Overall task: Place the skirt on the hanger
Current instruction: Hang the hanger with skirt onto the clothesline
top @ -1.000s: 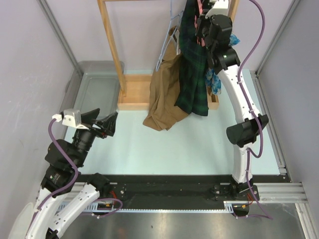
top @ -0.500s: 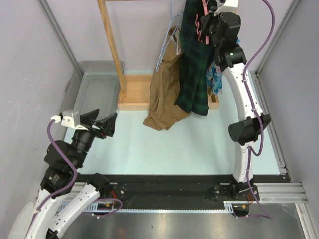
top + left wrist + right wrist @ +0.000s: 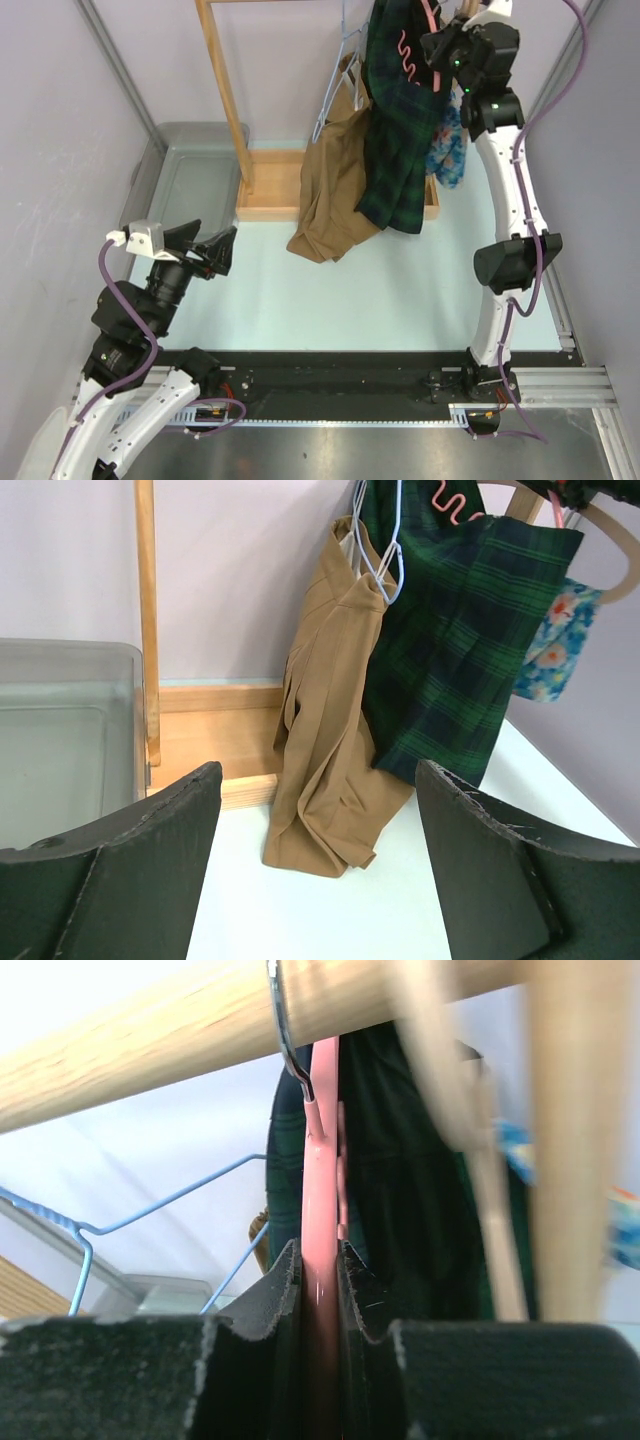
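Note:
The dark green plaid skirt [image 3: 400, 140] hangs on a pink hanger [image 3: 408, 50] at the top of the wooden rack. My right gripper [image 3: 440, 45] is shut on the pink hanger's neck [image 3: 320, 1210], just below the wooden rail [image 3: 150, 1050]. The hanger's metal hook [image 3: 285, 1030] curves against that rail. In the left wrist view the skirt [image 3: 470, 640] drapes to the right of a tan garment [image 3: 325, 740]. My left gripper [image 3: 218, 250] stands open low at the left, far from the rack, with nothing between its fingers [image 3: 150, 860].
A tan garment [image 3: 330, 195] hangs from a blue wire hanger [image 3: 385, 550] and pools on the table. A floral cloth [image 3: 450, 145] hangs behind the skirt. A grey bin [image 3: 190, 185] sits left of the rack's wooden base [image 3: 270, 190].
My right arm has moved to the right, carrying the pink hanger and the skirt with it. The left arm has stayed still.

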You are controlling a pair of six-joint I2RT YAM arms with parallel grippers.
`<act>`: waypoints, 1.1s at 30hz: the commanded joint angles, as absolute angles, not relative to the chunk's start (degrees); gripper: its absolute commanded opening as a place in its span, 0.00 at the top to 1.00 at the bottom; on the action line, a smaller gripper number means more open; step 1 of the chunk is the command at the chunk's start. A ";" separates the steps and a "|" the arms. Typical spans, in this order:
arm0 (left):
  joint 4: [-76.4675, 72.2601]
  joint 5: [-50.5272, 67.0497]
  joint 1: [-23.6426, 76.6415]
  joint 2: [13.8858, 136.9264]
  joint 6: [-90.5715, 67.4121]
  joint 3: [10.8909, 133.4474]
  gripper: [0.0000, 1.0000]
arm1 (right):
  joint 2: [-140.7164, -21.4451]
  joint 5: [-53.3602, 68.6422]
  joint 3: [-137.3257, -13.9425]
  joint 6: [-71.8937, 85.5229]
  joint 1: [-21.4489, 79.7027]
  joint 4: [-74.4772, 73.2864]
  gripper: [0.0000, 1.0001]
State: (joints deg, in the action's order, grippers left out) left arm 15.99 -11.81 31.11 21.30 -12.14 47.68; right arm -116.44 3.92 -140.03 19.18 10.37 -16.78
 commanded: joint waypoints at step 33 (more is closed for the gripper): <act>16.70 -11.25 30.94 19.86 -13.89 48.08 0.17 | -114.62 2.12 -140.98 20.31 12.13 -21.53 0.48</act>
